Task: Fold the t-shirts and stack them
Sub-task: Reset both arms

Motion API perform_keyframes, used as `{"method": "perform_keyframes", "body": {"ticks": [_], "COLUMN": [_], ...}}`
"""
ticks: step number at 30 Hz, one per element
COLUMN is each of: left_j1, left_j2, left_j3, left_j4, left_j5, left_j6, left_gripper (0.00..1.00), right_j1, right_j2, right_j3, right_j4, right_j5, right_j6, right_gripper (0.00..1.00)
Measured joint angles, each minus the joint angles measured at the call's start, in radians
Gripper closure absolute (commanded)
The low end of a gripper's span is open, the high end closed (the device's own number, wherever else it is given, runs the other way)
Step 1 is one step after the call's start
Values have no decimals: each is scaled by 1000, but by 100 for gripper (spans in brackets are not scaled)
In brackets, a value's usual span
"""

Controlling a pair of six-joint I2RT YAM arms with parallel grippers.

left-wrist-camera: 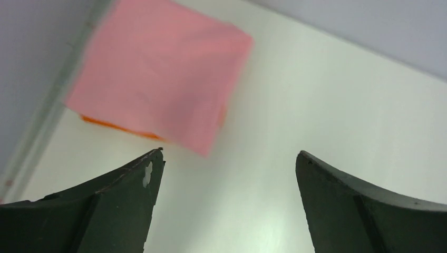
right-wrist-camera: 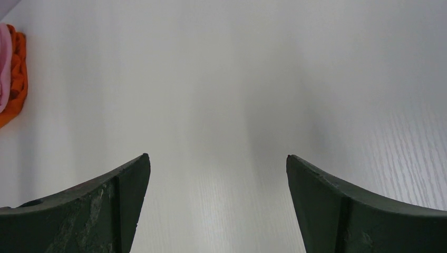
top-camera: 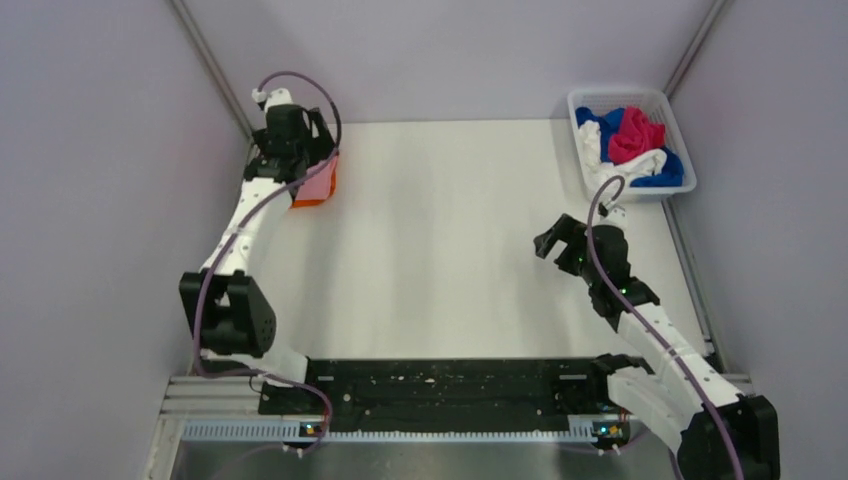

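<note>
Two tees look done: the pink tee [left-wrist-camera: 158, 74] lies folded flat on the orange tee [left-wrist-camera: 118, 128] at the far left corner of the bench [top-camera: 440, 250], with orange showing only along the pile's edge. The left fingers [left-wrist-camera: 95, 211] hover well above that pile, spread wide and holding nothing. The right fingers [right-wrist-camera: 84, 211] are also wide apart and empty, over bare bench near the right edge, close to the basket [top-camera: 668, 110] in the far right corner.

The basket holds the rest in a bunch: magenta tee [top-camera: 635, 135] on top, blue tee [top-camera: 600, 118] and white tee [top-camera: 600, 150] tangled under and around it.

We judge the step in hand to be fetching the next tee, with the right arm nearest.
- Pinch only the magenta one, high on a loose fold, so the blue and white don't come along.
- Lift it clear of the basket rim, then lay it out at mid-bench where both arms reach.
- Keep the left arm off the pile so the stack isn't dragged.

No brand, label or writing is readable on the tees, the basket or the arms.
</note>
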Motion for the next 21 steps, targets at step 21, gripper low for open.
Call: {"method": "perform_keyframes", "body": {"ticks": [21], "left_j1": [-254], "left_j2": [-713], "left_j3": [-1069], "left_j4": [333], "left_j5": [352], "left_j6": [-187], "left_gripper": [1], "right_j1": [0], "right_j2": [-315], "right_j3": [-167], "right_j4": [-135], "right_j5": [46], "right_j6": [80], "right_gripper": [1]}}
